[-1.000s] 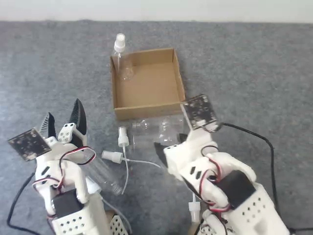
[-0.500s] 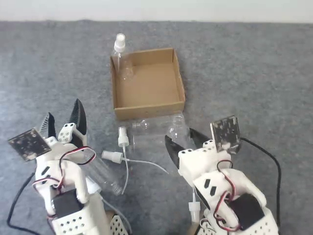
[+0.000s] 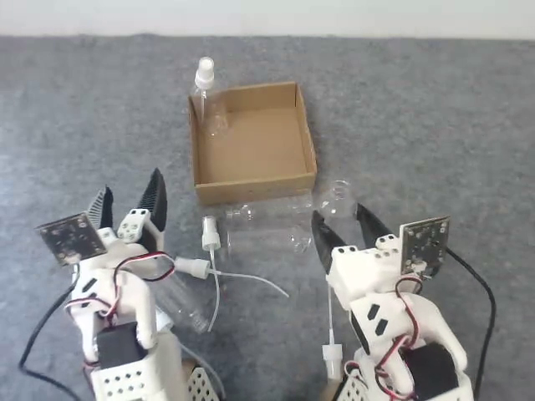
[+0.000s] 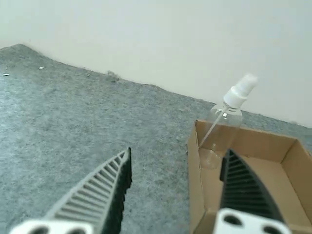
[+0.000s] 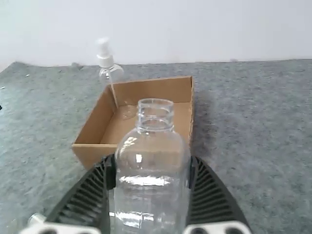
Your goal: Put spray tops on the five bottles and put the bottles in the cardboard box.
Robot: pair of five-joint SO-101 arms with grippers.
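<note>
Cardboard box (image 3: 251, 189): 1 capped bottle (image 3: 206, 93) inside. R claw (image 3: 341, 220) clamps bare-neck bottle (image 5: 151, 161); L claw (image 4: 178, 156) apart.

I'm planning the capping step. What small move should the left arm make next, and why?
Probably lower the open left gripper onto the loose spray top nearby: the right gripper holds an uncapped bottle upright, its neck open.

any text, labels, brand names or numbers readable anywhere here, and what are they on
No text can be read.
The cardboard box is plain on the walls that show.
The capped bottle in the box's corner and the open-necked bottle in the right claw are clear, with no label.
Any print on the left camera board or the right camera board is too small to read.
</note>
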